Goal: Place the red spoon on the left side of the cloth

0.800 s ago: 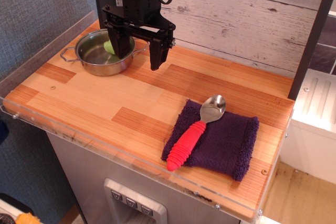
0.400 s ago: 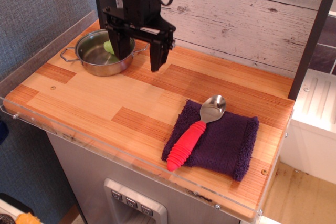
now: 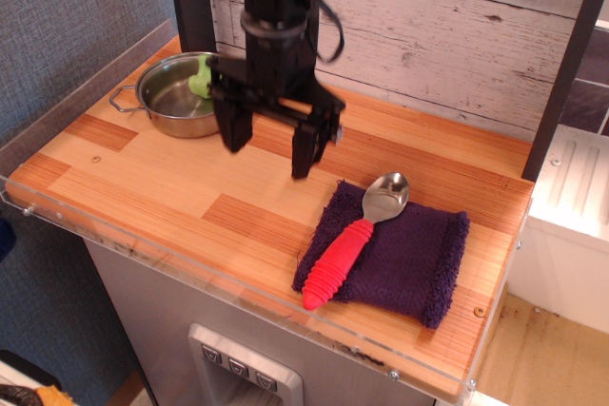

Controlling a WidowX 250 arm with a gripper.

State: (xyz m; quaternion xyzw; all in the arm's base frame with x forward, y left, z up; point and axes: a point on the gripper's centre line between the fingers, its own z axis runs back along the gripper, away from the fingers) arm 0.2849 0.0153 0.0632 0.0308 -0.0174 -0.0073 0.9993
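The wooden surface (image 3: 171,187) carries everything. Above its middle the black arm hangs upright, its tool (image 3: 270,140) pointing straight down with the two fingers spread apart and empty. The cloth (image 3: 409,259) lies flat near the front right. The steel pot (image 3: 171,102) sits at the back left. The red spoon (image 3: 354,240) lies along the cloth's left edge, its long axis diagonal, bowl toward the back wall, handle toward the front.

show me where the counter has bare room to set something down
Widest bare wood lies along the front-left of the wooden counter, between the steel pot and the dark purple cloth. The right end is crowded: the red-handled spoon rests on the cloth's left side.
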